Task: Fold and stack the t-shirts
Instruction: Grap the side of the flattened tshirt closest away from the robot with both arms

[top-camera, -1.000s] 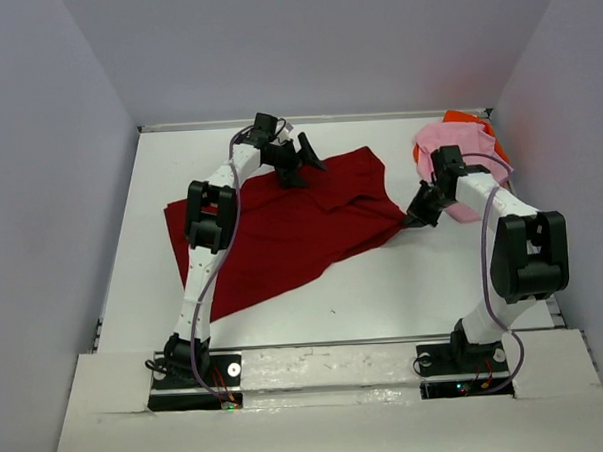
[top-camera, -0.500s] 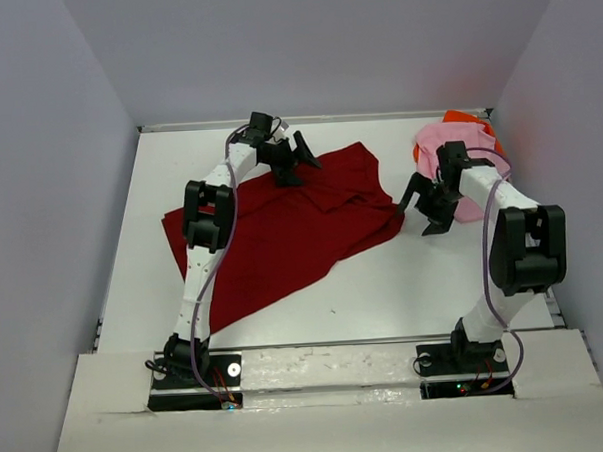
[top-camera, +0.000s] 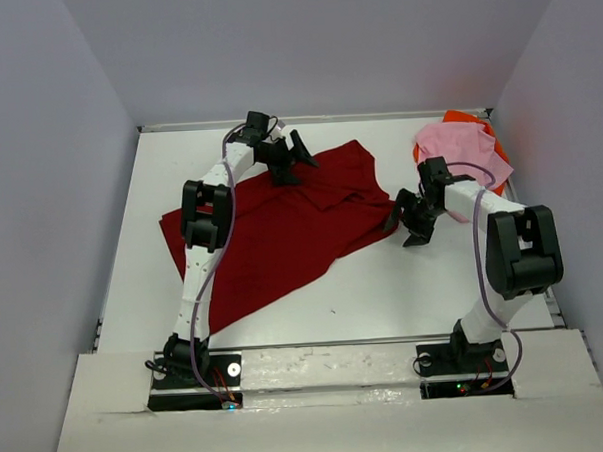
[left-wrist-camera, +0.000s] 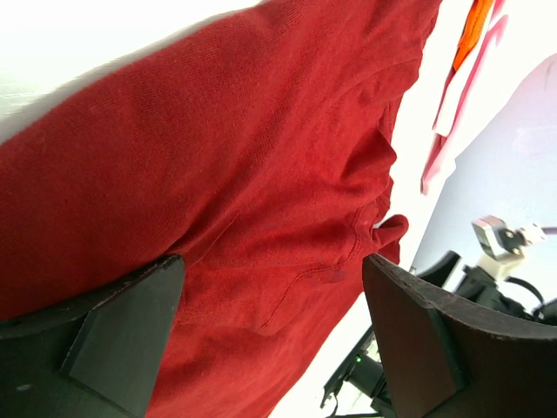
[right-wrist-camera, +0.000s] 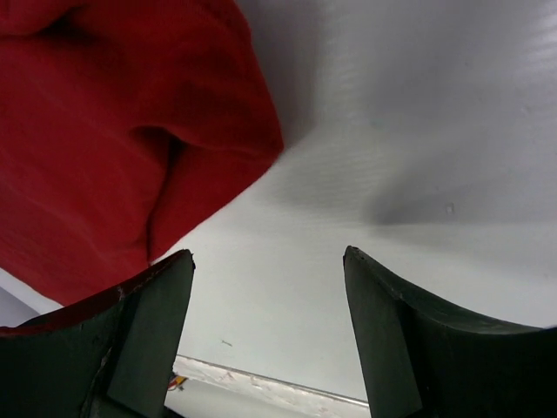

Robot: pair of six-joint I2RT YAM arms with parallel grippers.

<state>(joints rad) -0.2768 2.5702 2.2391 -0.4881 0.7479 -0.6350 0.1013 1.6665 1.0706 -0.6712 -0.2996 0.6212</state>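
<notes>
Flat t-shirt [top-camera: 282, 227] sprawls over the counter's [top-camera: 384, 282] left-middle, from 7 o'clock up to 1 o'clock. Other two are piled in the 2 o'clock corner, bunched t-shirt [top-camera: 463, 144] on the bottom t-shirt [top-camera: 464, 116]. Left end effector [top-camera: 301, 163] is above the flat one's 12 o'clock edge, and right end effector [top-camera: 403, 229] is just beside its 3 o'clock tip.

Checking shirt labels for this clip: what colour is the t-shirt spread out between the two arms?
The spread t-shirt is dark red; the top external view shows it best.
</notes>
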